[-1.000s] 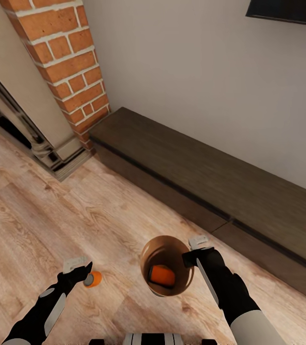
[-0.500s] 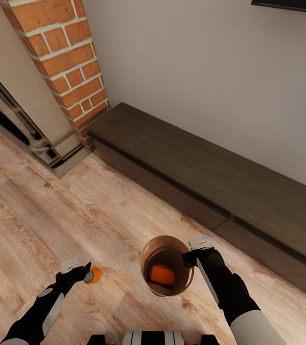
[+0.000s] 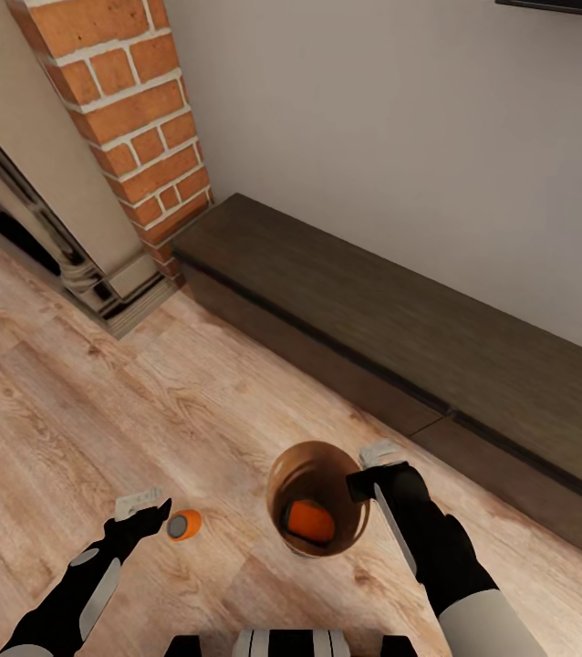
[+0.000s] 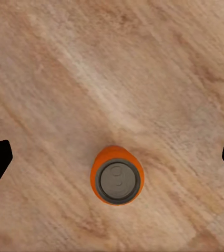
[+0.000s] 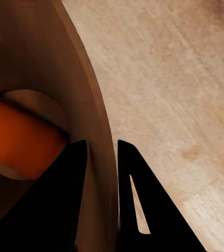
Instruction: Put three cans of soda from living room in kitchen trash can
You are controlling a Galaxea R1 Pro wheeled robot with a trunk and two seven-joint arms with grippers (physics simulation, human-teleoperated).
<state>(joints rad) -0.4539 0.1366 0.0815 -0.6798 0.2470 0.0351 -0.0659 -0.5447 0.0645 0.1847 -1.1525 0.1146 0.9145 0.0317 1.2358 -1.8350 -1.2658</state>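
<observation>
Right gripper [image 3: 370, 467] pinches the trash can [image 3: 316, 467] rim, 1 soda can [image 3: 308, 521] inside; left gripper [image 3: 150, 507] spread wide, another can [image 3: 183, 525] at its 3 o'clock.

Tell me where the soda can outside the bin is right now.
In the head view, the soda can stands upright on the wood floor, just beyond the open left gripper and to the left of the bin.

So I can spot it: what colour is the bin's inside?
Glossy copper-brown inside the bin, clearest in the head view.
</observation>
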